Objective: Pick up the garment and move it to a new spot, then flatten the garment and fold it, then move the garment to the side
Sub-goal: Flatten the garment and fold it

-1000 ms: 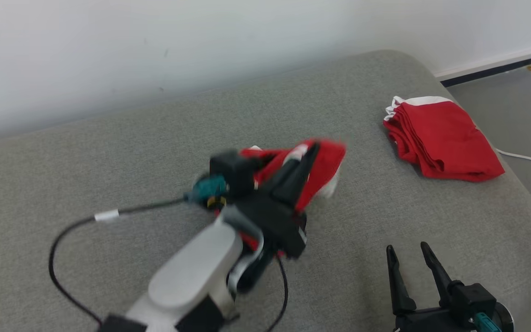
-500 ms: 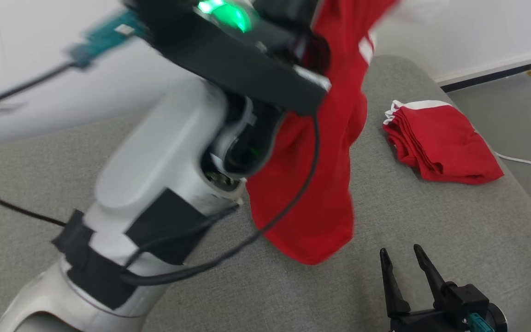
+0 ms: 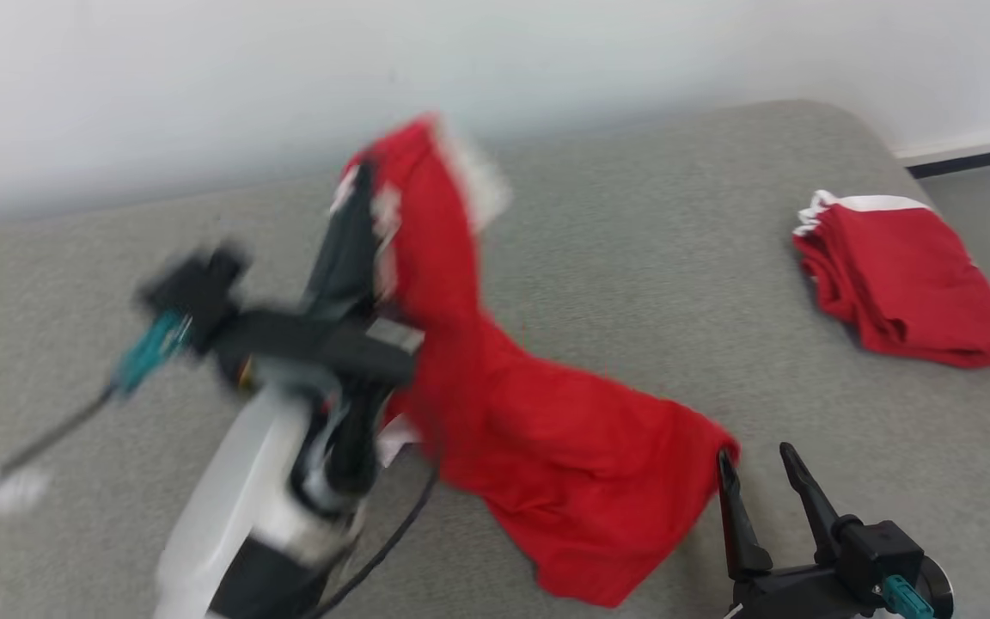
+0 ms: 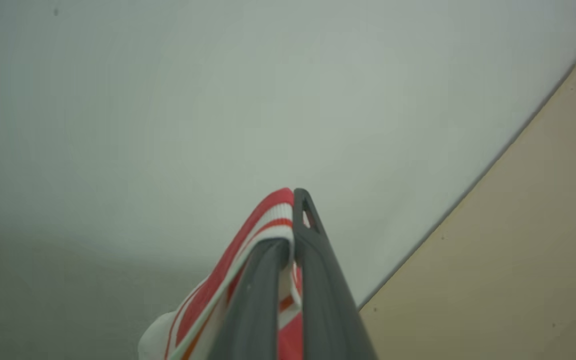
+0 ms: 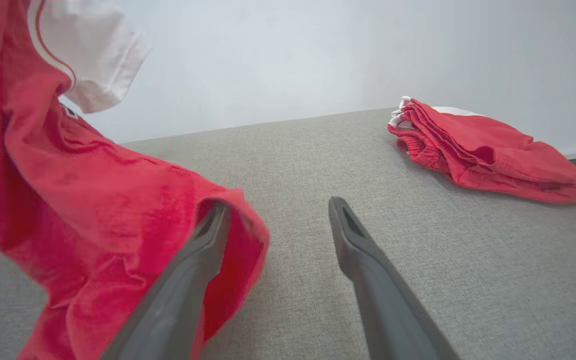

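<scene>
While the left gripper [image 3: 363, 180] stands raised over the grey cushion [image 3: 632, 258], its two dark fingers are pressed together on the red garment [image 3: 564, 447], pinching it at a band of red and white striped trim. In the left wrist view that trim [image 4: 268, 215] sits squeezed between the closed fingers of the left gripper [image 4: 288, 220] and curls over the tip of one of them, with the pale wall [image 4: 168, 100] behind.

From this grip the garment hangs down and trails toward the robot's right, its lower part spread in loose folds on the cushion. The head view is blurred around the left arm, so the exact fold of the cloth near the fingers cannot be told.

Low at the right, the right gripper [image 3: 755, 454] rests with its jaws wide apart and nothing between them. The garment's [image 5: 93, 200] far edge reaches the nearer finger of the right gripper [image 5: 278, 205] and bunches just behind its tip, touching it.

A second red cloth, folded [image 3: 899, 284], lies well apart near the cushion's right end [image 5: 488, 150].
</scene>
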Available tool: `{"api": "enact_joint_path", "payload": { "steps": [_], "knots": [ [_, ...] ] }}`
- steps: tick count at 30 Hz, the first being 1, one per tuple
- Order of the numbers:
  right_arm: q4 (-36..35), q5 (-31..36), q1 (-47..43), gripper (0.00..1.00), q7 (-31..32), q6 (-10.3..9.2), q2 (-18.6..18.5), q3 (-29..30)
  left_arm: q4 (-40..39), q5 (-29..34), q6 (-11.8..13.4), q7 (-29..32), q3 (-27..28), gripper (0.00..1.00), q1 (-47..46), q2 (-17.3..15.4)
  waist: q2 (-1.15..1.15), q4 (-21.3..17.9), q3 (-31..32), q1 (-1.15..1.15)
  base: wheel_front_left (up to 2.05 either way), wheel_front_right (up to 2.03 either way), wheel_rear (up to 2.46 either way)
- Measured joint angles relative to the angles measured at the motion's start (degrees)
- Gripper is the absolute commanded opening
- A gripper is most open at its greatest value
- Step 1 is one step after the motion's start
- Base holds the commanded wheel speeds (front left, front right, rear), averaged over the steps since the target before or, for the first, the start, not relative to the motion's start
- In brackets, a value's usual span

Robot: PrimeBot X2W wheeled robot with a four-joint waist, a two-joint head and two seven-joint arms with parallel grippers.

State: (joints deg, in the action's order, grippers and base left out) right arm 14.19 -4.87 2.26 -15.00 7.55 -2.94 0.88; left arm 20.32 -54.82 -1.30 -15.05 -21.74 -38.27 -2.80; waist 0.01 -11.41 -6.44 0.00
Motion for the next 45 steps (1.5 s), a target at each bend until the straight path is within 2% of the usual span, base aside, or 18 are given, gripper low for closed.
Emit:
{"api": "enact_joint_path", "payload": {
  "steps": [5,8,15,18,23,30,31,32,37,45],
  "knots": [
    [-0.47,0.51,-0.15,1.00,0.00,0.00,0.01,0.55,-3.63,2.80,-1.24,-0.01,11.23,0.00,14.15,-0.33,0.00,2.88,-0.64,0.00,0.00,0.00,0.00],
    [-0.44,0.94,-0.53,1.00,0.00,0.00,-0.01,0.89,-6.86,4.36,-1.70,0.00,14.63,0.00,21.04,-0.41,0.00,4.64,-0.88,0.00,0.00,0.00,0.00],
    [-0.41,1.55,-0.63,1.00,0.01,0.00,0.00,0.52,-8.68,2.63,-1.64,0.87,13.54,0.00,31.70,-0.32,0.00,8.23,-1.06,0.00,0.00,0.00,0.00],
    [-0.46,1.91,-0.52,1.00,0.01,0.00,0.00,0.46,-7.69,2.46,-0.70,2.22,12.09,0.00,35.08,-0.22,0.00,9.14,-1.15,0.00,0.00,0.00,0.00],
    [-0.55,2.25,-0.50,1.00,0.01,0.00,-0.01,0.60,-6.67,2.67,0.88,2.59,12.29,0.00,38.33,-1.01,0.00,9.83,-1.28,0.00,0.00,0.00,0.00],
    [-0.54,2.37,-0.49,1.00,0.01,0.00,-0.01,0.53,-6.94,2.99,1.32,3.56,11.61,0.00,40.39,-1.80,0.00,9.87,-1.24,0.00,0.00,0.00,0.00],
    [-0.54,2.37,-0.49,1.00,0.01,0.00,-0.01,0.55,-7.02,3.08,1.32,3.65,11.28,0.43,40.73,-1.79,0.00,9.85,-1.26,0.00,0.00,0.00,0.00],
    [-0.54,2.37,-0.49,1.00,0.01,0.00,-0.01,0.59,-7.19,3.09,1.48,3.77,11.18,1.00,41.00,-1.71,0.00,9.83,-1.25,0.00,0.00,0.00,0.00],
    [-0.51,2.35,-0.49,1.00,0.01,0.00,-0.01,1.03,-8.99,3.82,2.02,2.44,12.04,1.00,41.12,-1.86,-0.01,9.88,-1.17,0.00,0.00,0.00,0.00],
    [-0.48,2.21,-0.69,1.00,0.01,0.00,-0.01,1.67,-11.07,7.11,5.90,2.11,13.99,1.00,41.14,-5.13,0.00,10.12,-0.29,0.00,0.00,0.00,0.00]
  ]
}}
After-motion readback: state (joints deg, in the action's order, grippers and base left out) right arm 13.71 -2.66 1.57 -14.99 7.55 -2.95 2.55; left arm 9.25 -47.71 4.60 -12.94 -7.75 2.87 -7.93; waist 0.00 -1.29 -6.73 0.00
